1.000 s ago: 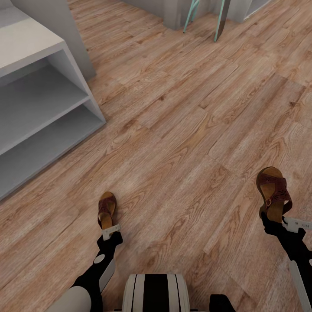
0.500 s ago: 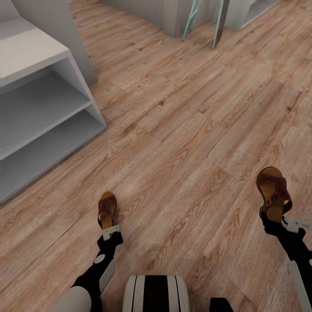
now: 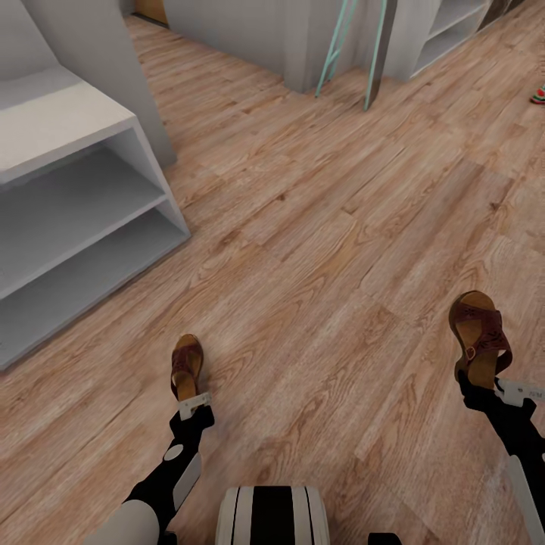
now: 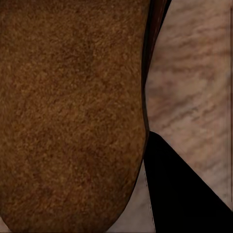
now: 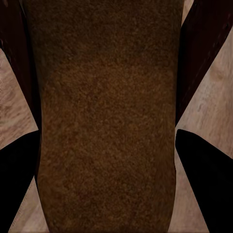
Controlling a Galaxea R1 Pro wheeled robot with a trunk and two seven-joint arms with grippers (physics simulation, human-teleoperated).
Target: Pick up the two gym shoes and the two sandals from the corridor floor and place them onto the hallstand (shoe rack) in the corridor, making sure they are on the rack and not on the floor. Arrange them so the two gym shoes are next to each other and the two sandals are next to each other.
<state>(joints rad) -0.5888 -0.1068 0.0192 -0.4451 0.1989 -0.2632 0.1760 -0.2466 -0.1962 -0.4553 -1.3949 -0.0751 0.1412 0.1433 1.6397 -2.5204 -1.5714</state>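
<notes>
Since a second ago the whole head picture has slid down a bit, so the camera moved; both sandals sit at the same spots by the hands. Left hand (image 3: 191, 409) grips the heel of one brown sandal (image 3: 186, 365). Right hand (image 3: 484, 390) grips the heel of the other sandal (image 3: 478, 339). Two sandals are counted, one per hand, both above the wood floor (image 3: 318, 250). At the left stands the rack (image 3: 68, 121); the parts of its two shelf rows in view hold nothing. A red, white and green bit (image 3: 538, 96) peeks in far right.

Gym shoe (image 3: 538, 96) cut by frame edge
</notes>
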